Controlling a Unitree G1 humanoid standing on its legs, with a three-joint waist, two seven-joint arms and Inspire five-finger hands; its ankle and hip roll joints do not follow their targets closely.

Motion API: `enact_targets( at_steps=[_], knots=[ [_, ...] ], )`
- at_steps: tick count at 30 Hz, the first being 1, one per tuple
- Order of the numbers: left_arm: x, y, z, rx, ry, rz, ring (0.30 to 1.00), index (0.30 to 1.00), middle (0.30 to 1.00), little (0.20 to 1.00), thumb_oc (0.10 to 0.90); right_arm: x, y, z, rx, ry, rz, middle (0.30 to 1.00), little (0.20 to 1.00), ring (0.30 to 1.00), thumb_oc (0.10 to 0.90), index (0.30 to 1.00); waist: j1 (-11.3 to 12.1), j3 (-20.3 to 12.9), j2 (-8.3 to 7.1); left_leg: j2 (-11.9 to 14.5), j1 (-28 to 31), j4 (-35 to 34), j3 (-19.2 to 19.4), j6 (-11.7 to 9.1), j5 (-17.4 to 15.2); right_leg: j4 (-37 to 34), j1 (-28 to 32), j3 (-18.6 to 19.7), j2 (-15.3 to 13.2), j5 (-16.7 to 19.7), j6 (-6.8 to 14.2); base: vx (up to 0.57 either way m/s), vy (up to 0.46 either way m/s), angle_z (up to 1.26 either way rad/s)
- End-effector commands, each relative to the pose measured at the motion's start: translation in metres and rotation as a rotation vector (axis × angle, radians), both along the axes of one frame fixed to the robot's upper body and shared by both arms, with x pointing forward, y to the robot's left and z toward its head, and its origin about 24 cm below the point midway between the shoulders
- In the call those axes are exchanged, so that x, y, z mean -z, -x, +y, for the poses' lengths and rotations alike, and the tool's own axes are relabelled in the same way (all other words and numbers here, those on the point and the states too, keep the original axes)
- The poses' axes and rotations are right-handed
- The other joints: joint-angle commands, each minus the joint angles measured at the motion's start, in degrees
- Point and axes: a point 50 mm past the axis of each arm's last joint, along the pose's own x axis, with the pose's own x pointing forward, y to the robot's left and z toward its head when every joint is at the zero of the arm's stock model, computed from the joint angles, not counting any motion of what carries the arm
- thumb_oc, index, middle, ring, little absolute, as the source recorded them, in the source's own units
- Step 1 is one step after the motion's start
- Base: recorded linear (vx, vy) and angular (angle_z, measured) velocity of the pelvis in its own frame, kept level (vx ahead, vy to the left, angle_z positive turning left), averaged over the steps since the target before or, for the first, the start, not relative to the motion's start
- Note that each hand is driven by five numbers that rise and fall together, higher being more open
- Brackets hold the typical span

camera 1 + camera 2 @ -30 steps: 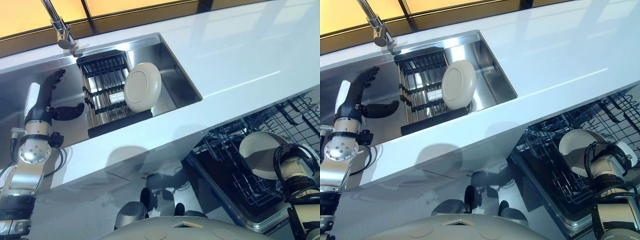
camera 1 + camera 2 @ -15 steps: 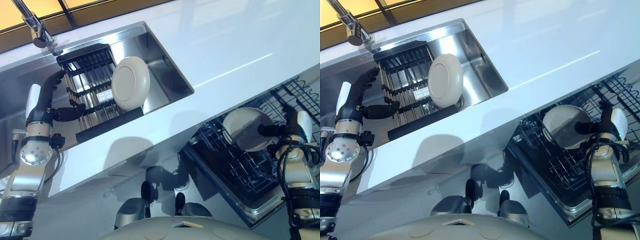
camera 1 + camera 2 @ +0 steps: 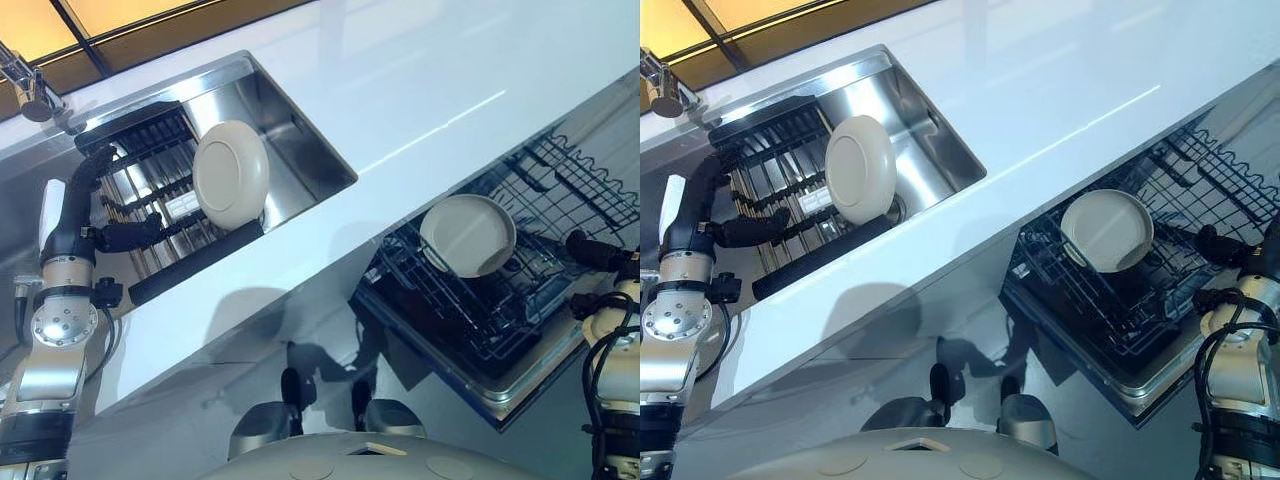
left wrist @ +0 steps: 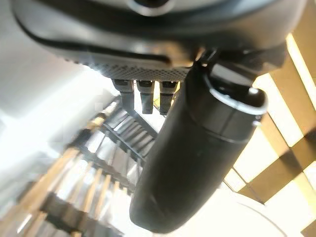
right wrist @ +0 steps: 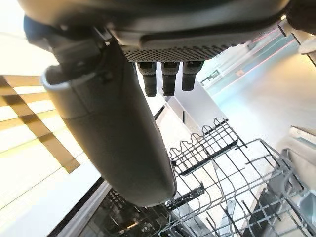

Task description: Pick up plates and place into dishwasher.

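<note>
A cream plate (image 3: 230, 177) stands on edge in the black dish rack (image 3: 150, 160) inside the steel sink (image 3: 300, 140). My left hand (image 3: 72, 225) hovers open at the rack's left end, a short way from that plate, holding nothing. A second cream plate (image 3: 467, 236) leans in the dishwasher's lower wire rack (image 3: 520, 300). My right hand (image 3: 597, 252) sits to the right of this plate, apart from it. Its fingers (image 5: 163, 74) are straight over the wire rack and it is empty.
The white countertop (image 3: 420, 90) runs between the sink and the pulled-out dishwasher rack. A chrome faucet (image 3: 30, 90) stands at the sink's far left. A dark upper wire rack (image 3: 590, 180) lies beyond the dishwasher plate.
The camera view has shifted. My right hand has let go of the plate and drawn back to the right; the plate now leans in the dishwasher rack. My left hand stays by the sink rack.
</note>
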Motion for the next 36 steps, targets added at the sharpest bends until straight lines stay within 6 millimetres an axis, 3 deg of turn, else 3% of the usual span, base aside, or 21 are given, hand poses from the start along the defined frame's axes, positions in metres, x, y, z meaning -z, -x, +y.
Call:
enact_targets(
  at_steps=[1, 6, 9, 16, 20, 26, 36],
  knots=[
    [-0.057, -0.001, 0.0, 0.015, -0.141, -0.268, 0.9, 0.9, 0.9, 0.9, 0.8, -0.059, -0.011, 0.015, -0.197, 0.033, -0.315, 0.9, 0.9, 0.9, 0.8, 0.9, 0.0, -6.6, 1.54, -3.1, 1.3, 1.9, 0.5, 1.2, -8.3, 7.6, -7.1, -0.2, 2.6, -0.9, 4.5, -0.06, 0.012, -0.1],
    [-0.066, -0.001, -0.004, 0.033, -0.227, -0.3, 0.9, 0.9, 0.9, 0.9, 0.8, -0.059, -0.018, 0.051, -0.532, -0.122, -0.416, 0.9, 0.9, 0.9, 0.8, 0.9, -0.3, -7.3, 1.83, -3.1, 1.1, 2.0, 0.8, 1.1, -8.3, 7.2, -7.3, -0.3, 2.4, -0.8, 4.4, -0.02, 0.01, -0.06],
    [-0.069, -0.001, -0.002, 0.027, -0.276, -0.32, 0.9, 0.9, 0.9, 0.9, 0.8, -0.053, -0.016, 0.063, -0.623, -0.203, -0.461, 0.9, 0.9, 0.9, 0.8, 0.9, -0.9, -7.6, 2.13, -3.2, 1.0, 2.0, 1.2, 1.0, -8.3, 6.8, -7.4, 0.0, 2.4, -0.8, 4.4, 0.0, 0.0, 0.0],
    [-0.087, 0.001, 0.004, 0.001, -0.386, -0.35, 0.9, 0.9, 0.9, 0.9, 0.8, -0.046, -0.006, 0.061, -0.624, -0.228, -0.532, 0.9, 0.9, 0.9, 0.8, 0.9, -2.7, -8.4, 3.03, -3.3, 1.1, 1.5, 1.9, 0.9, -8.3, 5.8, -7.7, 1.3, 2.6, -0.3, 4.8, -0.02, 0.039, -0.08],
    [-0.1, -0.003, 0.003, 0.011, -0.45, -0.355, 0.9, 0.9, 0.9, 0.9, 0.8, -0.047, -0.01, 0.072, -0.804, -0.33, -0.541, 0.9, 0.9, 0.9, 0.8, 0.9, -3.4, -8.7, 3.39, -3.3, 1.0, 1.7, 2.6, 0.9, -8.3, 5.5, -7.9, 1.9, 2.6, 0.1, 4.9, -0.02, 0.028, -0.13],
    [-0.121, -0.014, 0.001, 0.052, -0.53, -0.354, 0.9, 0.9, 0.9, 0.9, 0.8, -0.029, -0.022, 0.109, -1.232, -0.544, -0.308, 0.9, 0.9, 0.9, 0.8, 0.9, -3.9, -9.5, 3.53, -3.4, 1.1, 1.4, 3.0, 1.0, -8.6, 5.5, -7.9, 2.2, 2.4, -0.2, 5.1, 0.01, 0.008, -0.11],
    [-0.148, -0.028, 0.01, 0.04, -0.575, -0.363, 0.9, 0.9, 0.9, 0.9, 0.8, -0.009, -0.022, 0.126, -1.506, -0.597, 0.068, 0.9, 0.9, 0.9, 0.8, 0.9, -5.1, -10.2, 3.35, -3.0, 0.9, 1.1, 3.9, 0.8, -8.2, 6.1, -8.7, 3.0, 2.5, 0.1, 5.4, 0.0, 0.0, 0.0]
  ],
)
